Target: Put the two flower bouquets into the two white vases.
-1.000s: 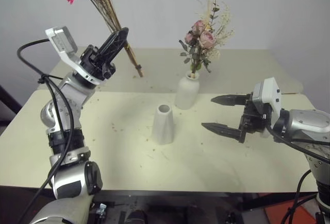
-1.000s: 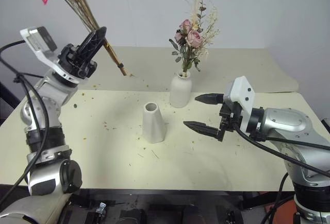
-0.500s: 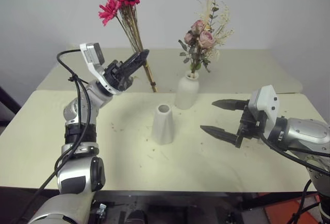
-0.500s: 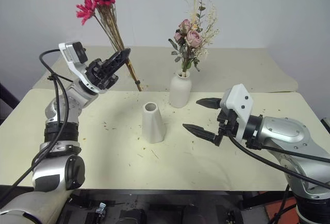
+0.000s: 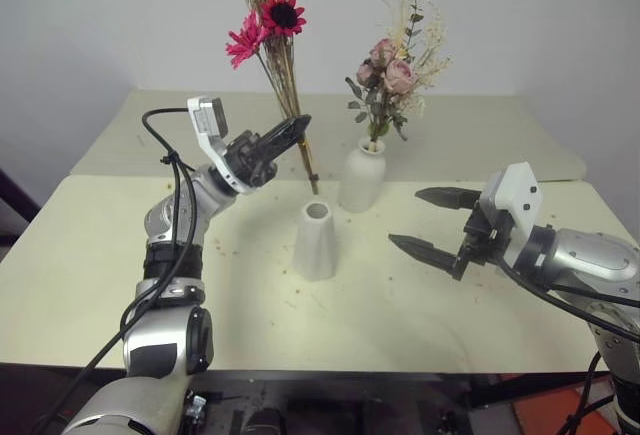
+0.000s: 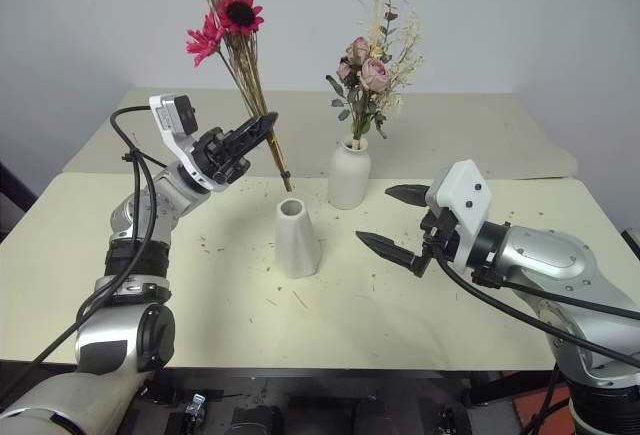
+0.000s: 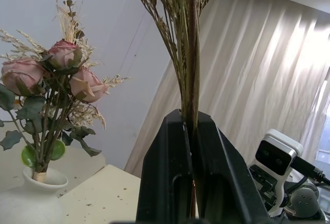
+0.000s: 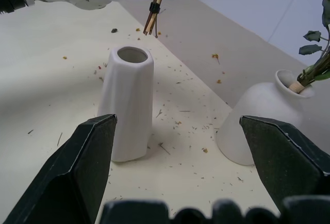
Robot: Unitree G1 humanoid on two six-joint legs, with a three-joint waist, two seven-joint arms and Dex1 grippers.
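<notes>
Daisy bouquet (image 5: 275, 50) swung upright (left gripper (image 5: 290, 131) clamped).

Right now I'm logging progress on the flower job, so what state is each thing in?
Rose bouquet: standing in the bottle vase.
Bottle vase: upright, filled.
Cone vase: upright, empty.
Daisy bouquet: held aloft, stem ends above the table behind the cone vase.
Left gripper: shut on the daisy bouquet's stems.
Right gripper: open, empty, beside the cone vase.
</notes>
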